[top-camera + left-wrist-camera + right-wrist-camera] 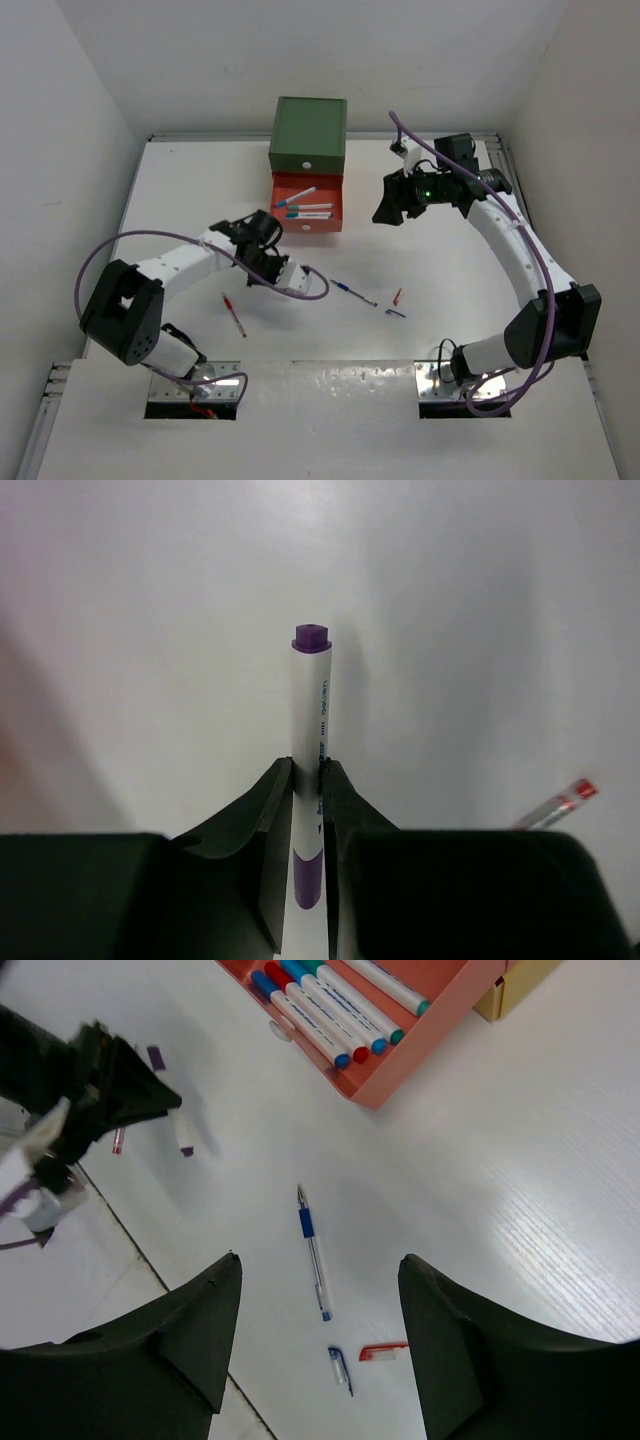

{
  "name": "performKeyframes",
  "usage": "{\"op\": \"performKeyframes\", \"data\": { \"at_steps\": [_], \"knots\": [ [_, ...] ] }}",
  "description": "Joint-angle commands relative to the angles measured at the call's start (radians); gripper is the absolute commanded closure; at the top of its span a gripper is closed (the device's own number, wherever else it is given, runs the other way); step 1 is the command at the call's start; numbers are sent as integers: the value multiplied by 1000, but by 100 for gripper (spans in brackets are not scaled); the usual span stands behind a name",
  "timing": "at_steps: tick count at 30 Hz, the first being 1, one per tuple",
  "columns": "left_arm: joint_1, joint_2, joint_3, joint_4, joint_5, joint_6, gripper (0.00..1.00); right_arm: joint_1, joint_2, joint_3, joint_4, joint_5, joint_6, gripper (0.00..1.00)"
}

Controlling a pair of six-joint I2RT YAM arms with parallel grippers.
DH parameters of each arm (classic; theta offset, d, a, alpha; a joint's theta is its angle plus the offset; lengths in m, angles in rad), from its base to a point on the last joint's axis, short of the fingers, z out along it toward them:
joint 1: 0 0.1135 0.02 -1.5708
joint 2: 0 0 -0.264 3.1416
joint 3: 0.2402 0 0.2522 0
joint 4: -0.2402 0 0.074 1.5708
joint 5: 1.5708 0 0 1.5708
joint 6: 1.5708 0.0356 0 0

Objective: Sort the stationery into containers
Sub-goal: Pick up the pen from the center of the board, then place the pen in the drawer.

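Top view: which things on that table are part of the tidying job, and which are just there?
Part of the job: purple marker in the left jaws; red pen; blue pen; red cap; blue cap; markers in the orange drawer; green drawer.
Just there: purple cables; metal base plates.

Held: purple marker (311, 730), white barrel, pinched crosswise in left hand (309, 780). Orange drawer (305, 226) stands open below green drawer (309, 135), several markers (305, 208) lying inside. On tabletop (450, 270): blue pen (352, 291), red pen (234, 315), red cap (398, 296), blue cap (396, 313).
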Motion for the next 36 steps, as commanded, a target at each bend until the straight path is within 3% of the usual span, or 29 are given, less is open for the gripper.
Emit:
{"op": "performKeyframes", "data": {
  "at_steps": [1, 9, 21, 28, 34, 36],
  "knots": [
    [-11, -10, 224, -94, 40, -51, 100, -5, -16, 4, 19, -14, -1, 37],
    [-21, 131, 681, -204, -9, -108, 100, -19, -7, 15, 15, -20, 6, 37],
    [48, 415, 844, -46, -109, -157, 96, -46, 4, 15, -7, -26, -11, 37],
    [61, 455, 902, -15, -104, -180, 61, -49, 16, 19, -5, -31, -6, 37],
    [77, 383, 861, 71, -92, -256, 44, -48, 19, 30, 18, -34, 2, 37],
    [87, 328, 811, 126, -84, -288, 43, -48, 25, 42, 33, -31, -1, 38]
  ]
}}
